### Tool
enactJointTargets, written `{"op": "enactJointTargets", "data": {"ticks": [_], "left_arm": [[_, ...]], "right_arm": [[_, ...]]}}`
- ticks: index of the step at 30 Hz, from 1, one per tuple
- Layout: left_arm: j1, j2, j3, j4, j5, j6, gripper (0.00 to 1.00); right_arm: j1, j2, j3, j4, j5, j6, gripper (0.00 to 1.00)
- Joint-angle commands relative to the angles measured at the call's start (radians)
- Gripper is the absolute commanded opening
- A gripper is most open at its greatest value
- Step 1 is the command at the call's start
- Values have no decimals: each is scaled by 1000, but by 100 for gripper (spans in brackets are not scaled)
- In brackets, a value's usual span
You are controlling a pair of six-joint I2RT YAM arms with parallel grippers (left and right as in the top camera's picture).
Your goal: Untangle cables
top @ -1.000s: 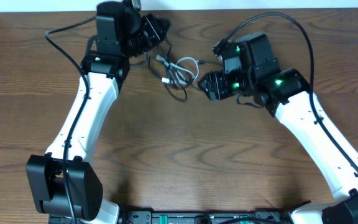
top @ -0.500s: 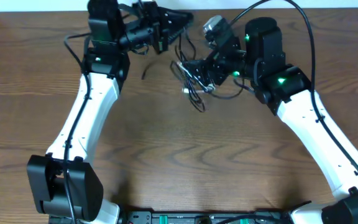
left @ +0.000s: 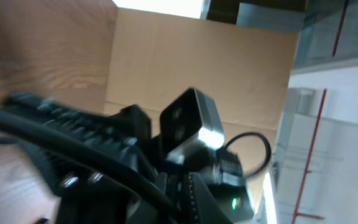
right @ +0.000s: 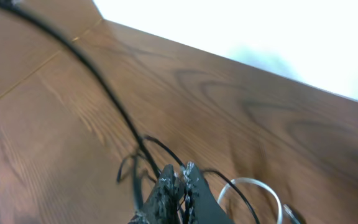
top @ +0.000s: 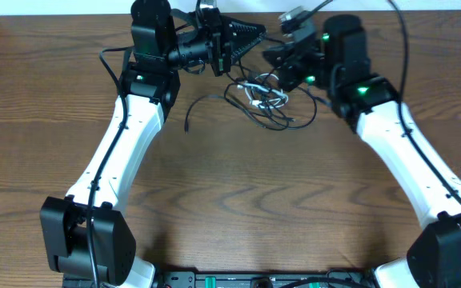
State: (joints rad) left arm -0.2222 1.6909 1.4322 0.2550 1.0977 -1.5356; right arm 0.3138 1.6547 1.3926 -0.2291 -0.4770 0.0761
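White-and-black left arm point(top: 126, 144) stretched forward, black two-finger left end effector point(top: 246, 34) pinched closed, pointing right, white-and-black right arm point(top: 406, 168) extended forward, black right end effector point(right: 179, 182) closed

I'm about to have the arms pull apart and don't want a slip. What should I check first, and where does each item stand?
1. Grip: right end effector shut on a cord of the cables: ok.
2. Other side: left end effector shut: ok; cord in it: cannot tell.
3. Untangling: cables in one bunch between the arms: not ok.
4. Slack: loose cord end lies free on the table: ok.
5. Clearance between the end effectors: cannot tell; they look close.
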Motion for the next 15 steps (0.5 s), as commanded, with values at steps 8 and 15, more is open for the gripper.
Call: {"op": "enactJointTargets", "data": {"ticks": [8,15], "left_arm": [[64,-19,11,-504,-334,653,48],[59,-19,11,-705,-486,812,61]], "right_arm": [[-143,-183,4,-112,41,303,1],[-74,-149,4,-286,281,430,1]]}}
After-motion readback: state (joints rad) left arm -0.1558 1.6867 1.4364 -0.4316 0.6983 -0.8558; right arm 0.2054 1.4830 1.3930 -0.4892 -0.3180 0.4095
